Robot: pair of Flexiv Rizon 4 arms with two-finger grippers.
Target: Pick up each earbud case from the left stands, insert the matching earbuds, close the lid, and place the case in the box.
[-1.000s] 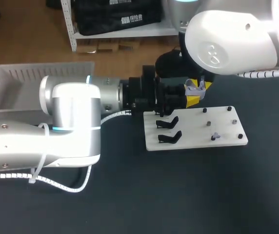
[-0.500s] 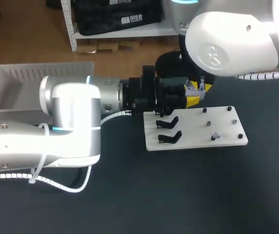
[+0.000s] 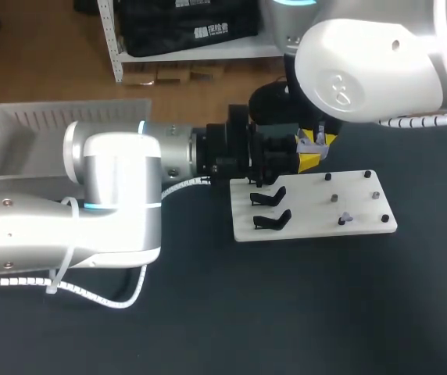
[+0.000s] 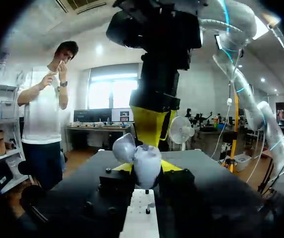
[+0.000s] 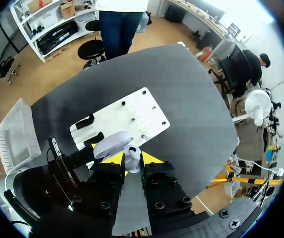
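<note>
Earbud case [image 4: 149, 161]: pale lavender, glossy, rounded; lid [image 4: 123, 148] hinged open; held above the table beside the board, clamped between the yellow tips of the left gripper [image 4: 147, 167]; right gripper [image 5: 132, 159] directly above it, grip not discernible.
Stands [image 3: 270, 195]: two, black, hooked, both empty; on a flat white board [image 3: 309, 225].
Earbud [image 3: 345, 219]: one left on the board.
Outstanding, by judgement: earbud seating, lid closure, placement in the white slatted box [image 3: 20, 125].

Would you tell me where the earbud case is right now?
The earbud case is in the left gripper, lid open, raised by the far edge of the white board in the head view, with the right gripper directly over it.
</note>
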